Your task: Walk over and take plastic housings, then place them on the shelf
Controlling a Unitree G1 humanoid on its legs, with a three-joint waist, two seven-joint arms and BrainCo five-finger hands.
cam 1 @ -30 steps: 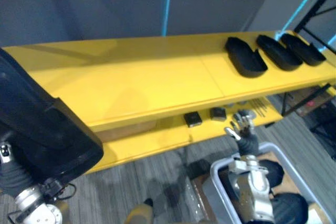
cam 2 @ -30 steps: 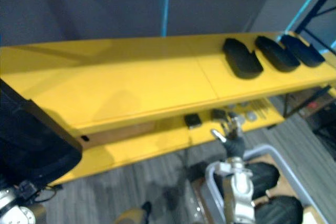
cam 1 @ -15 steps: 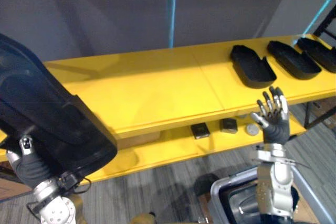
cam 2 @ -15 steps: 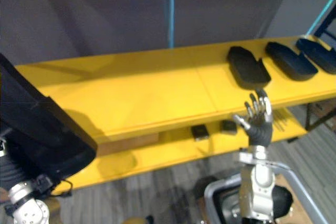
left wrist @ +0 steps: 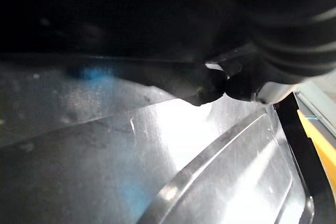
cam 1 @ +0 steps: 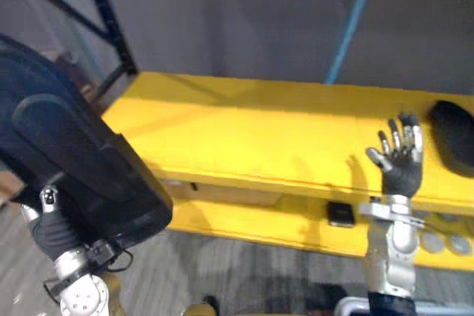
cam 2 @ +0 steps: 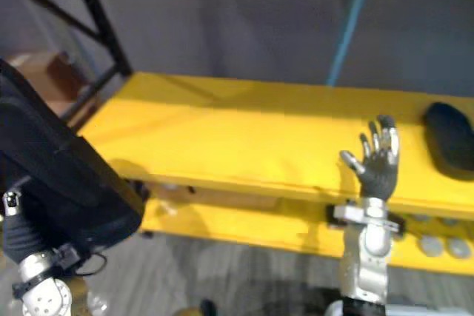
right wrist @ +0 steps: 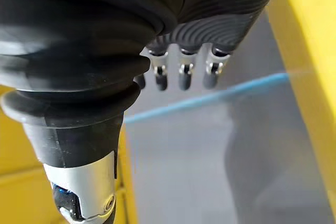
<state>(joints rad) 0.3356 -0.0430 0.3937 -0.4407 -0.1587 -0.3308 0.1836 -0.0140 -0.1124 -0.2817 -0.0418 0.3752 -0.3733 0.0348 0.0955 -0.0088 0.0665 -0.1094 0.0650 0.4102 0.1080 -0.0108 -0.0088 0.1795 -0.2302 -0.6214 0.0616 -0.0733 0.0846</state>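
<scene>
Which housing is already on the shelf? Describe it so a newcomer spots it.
Find the long yellow shelf and follow its top board to the right end. Just past the raised, open right hand lies a black plastic housing, a rounded shell flat on the board. The other black housing is off the shelf, held up at the far left.

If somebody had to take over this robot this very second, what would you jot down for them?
Left hand: at the robot's left, bearing the carried housing, a big black plastic shell; how it grips is hidden.
Right hand: open, empty, raised before the yellow shelf.
Done: the shelved housing lies on the top board, far right.
Left: set the carried housing on the shelf.
</scene>
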